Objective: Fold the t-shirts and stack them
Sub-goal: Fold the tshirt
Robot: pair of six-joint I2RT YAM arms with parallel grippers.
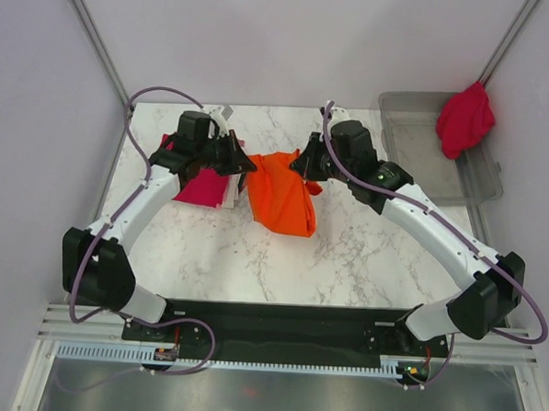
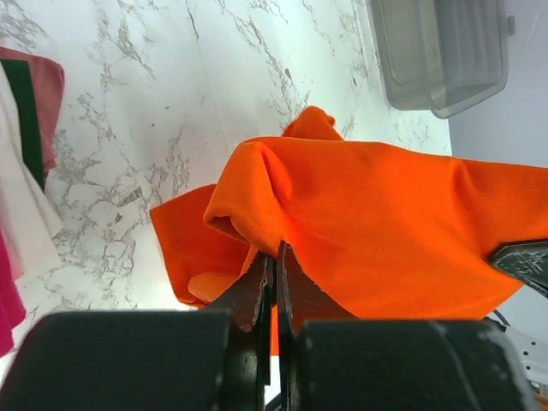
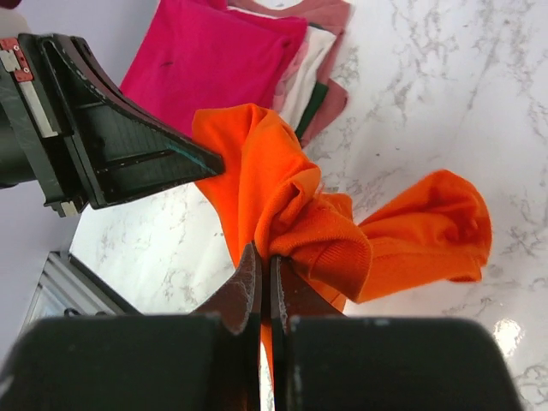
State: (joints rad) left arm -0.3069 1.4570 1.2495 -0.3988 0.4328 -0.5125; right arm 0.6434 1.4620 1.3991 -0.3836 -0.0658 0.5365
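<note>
Looking over the whole marble counter [image 1: 208, 248] first: I'd call the job partway. At the far right corner sits the clear grey bin [image 1: 416, 144], and a crimson t-shirt [image 1: 465, 119] hangs crumpled over its far rim, unfolded, so that one is left to do. In the middle of the counter, a little toward the far edge, is the orange t-shirt [image 1: 284, 201]. That's the piece in hand right now, bunched up and not yet folded. Toward the far left corner lies the folded stack [image 1: 202, 188], magenta on top, with paler pink and white layers peeking out beneath in my right wrist view. That's the finished part.

Now, how the orange one lies. Its upper edge is lifted and strung between my two grippers, roughly parallel to the far edge. From there the cloth drops and trails toward the near edge, its lower part seemingly slumped on the marble. I judge the long axis as far-to-near, leaning slightly toward the right edge, though the wrinkles make that rough. Which end is the collar, I cannot tell.

My left gripper [image 1: 244, 164] is clamped tight on a fold at the shirt's left side, jaws pressed together on orange cloth. My right gripper [image 1: 306, 166] is likewise pinched closed on a gathered wad at the shirt's right side.
</note>
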